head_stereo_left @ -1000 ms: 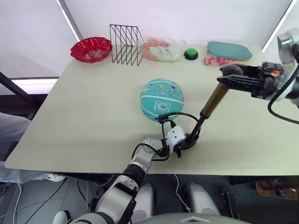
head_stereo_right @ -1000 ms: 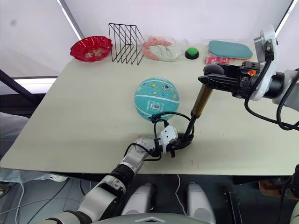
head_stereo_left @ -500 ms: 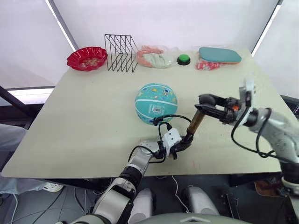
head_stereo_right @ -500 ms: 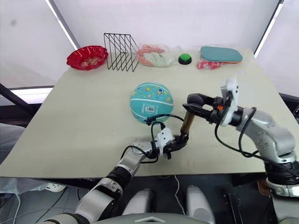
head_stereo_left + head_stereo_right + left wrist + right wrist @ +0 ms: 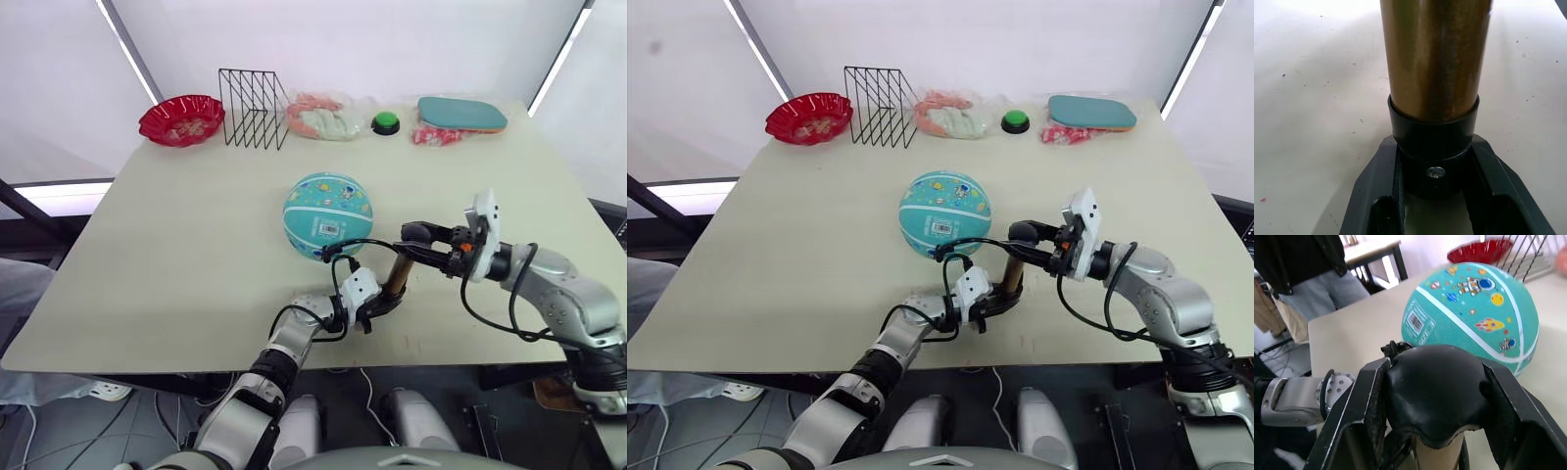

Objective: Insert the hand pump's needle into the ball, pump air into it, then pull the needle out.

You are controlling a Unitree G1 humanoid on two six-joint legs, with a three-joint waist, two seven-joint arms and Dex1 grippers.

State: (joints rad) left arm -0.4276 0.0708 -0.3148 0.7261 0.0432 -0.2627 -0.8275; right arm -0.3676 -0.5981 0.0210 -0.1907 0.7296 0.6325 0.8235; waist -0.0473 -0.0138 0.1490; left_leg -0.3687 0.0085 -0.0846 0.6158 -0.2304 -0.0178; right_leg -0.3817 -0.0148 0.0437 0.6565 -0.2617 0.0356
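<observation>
The teal ball (image 5: 328, 215) rests mid-table, its barcode sticker facing me. In front of it and to its right the hand pump (image 5: 397, 277) stands upright, with just a short stretch of bronze barrel showing. My left gripper (image 5: 377, 305) is shut on the pump's lower black cap (image 5: 1432, 142), its fingers (image 5: 1376, 196) either side. Over the top, my right gripper (image 5: 413, 235) is shut on the black handle knob (image 5: 1435, 387). A thin black hose (image 5: 358, 247) loops from the pump to the ball's lower front. The needle is too small to make out.
Along the far edge stand a red bowl (image 5: 181, 117), a black wire rack (image 5: 253, 96), bagged items (image 5: 318, 116), a green button (image 5: 385, 122) and a flat teal pad (image 5: 460, 113). A person (image 5: 1312, 264) stands at the left side of the table.
My right gripper has pushed the handle down towards the base, so much less bronze barrel shows. The left gripper has stayed on the base. The camera view also shifted.
</observation>
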